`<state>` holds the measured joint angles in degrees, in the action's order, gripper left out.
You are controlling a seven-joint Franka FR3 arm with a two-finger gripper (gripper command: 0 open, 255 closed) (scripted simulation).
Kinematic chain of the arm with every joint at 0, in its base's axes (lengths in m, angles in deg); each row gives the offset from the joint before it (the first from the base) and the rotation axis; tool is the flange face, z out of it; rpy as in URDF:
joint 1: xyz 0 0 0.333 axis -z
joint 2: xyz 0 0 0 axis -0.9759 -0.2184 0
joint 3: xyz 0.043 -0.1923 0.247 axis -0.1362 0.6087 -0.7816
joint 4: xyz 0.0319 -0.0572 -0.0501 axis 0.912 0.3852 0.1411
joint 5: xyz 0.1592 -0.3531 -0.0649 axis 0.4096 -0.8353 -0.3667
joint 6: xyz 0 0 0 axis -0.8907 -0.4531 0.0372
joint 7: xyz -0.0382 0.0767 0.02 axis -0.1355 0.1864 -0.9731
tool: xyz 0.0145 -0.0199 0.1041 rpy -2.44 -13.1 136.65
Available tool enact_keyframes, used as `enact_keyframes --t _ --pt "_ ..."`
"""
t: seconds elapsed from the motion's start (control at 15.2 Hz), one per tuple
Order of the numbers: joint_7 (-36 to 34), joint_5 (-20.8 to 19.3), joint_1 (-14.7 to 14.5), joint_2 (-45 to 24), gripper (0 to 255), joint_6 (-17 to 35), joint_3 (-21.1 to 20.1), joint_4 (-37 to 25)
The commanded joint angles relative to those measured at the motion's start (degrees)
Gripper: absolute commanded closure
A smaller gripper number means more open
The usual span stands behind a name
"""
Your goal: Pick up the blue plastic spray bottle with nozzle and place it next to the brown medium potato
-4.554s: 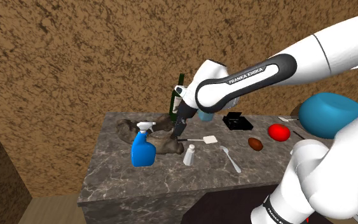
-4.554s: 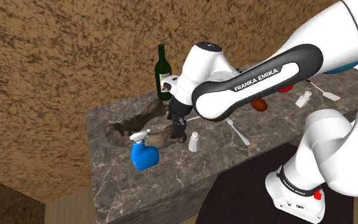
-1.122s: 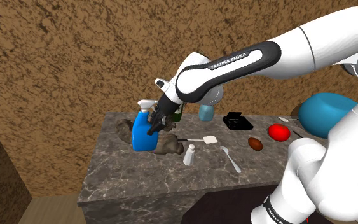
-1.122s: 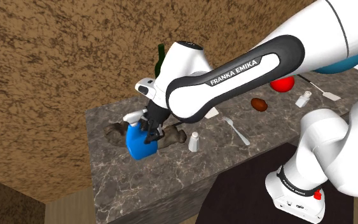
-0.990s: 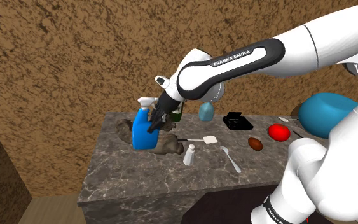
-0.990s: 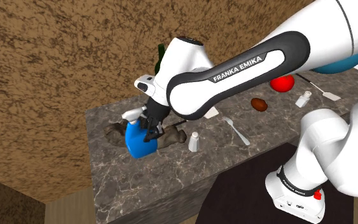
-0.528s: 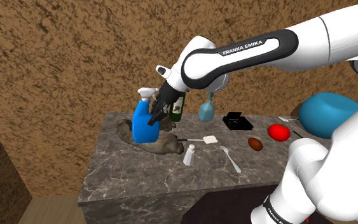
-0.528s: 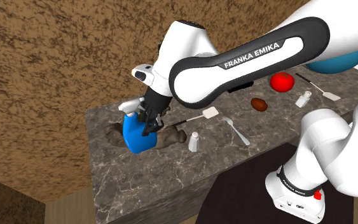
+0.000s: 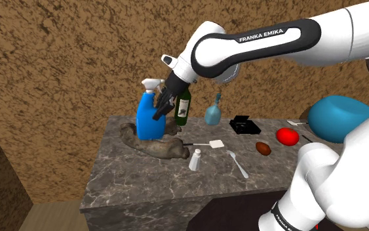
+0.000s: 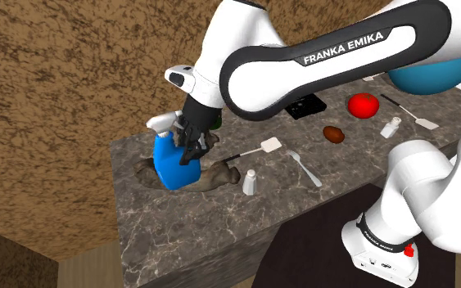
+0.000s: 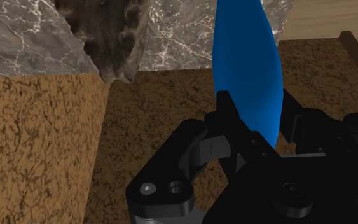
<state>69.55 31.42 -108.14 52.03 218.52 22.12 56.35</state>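
The gripper (image 9: 162,108) is clamped on the blue bottle (image 9: 151,118), its two black fingers pinching the flat body from either side just under the white nozzle, so the bottle hangs upright from it with the nozzle poking out above the fingers. From where I stand the bottle looks clear of the desk (image 9: 150,180), its base hovering directly below the gripper, over a dark lumpy mass (image 9: 166,147) that lies on the stone top. I'd say the pick is done and the carry is the step in hand. The potato (image 9: 263,148) sits on the desk well apart from the gripper, lower down and off toward the arm's stand, with a small white shaker (image 9: 194,159) and a spoon (image 9: 237,164) lying between the two. A green wine bottle (image 9: 183,108) stands just beside the gripper on the potato's side, a touch behind it, so the next move probably calls for enough height and a path that swings in front of that bottle. After that comes a level sweep over the shaker and spoon, then a gentle descent to set the bottle upright on the bare patch near the potato without nudging the red ball (image 9: 286,136) just beyond it.
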Motion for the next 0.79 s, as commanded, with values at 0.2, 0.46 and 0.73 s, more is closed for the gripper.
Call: enact_keyframes --t 0.2,0.46,0.73 --pt "-1.77 -1.44 0.40 1.17 255 -3.72 -0.22 -2.75" --pt "-2.98 -2.33 0.64 1.80 255 -6.63 -0.34 -5.15" --pt "-4.08 -3.09 0.82 2.23 255 -9.54 -0.43 -7.75"
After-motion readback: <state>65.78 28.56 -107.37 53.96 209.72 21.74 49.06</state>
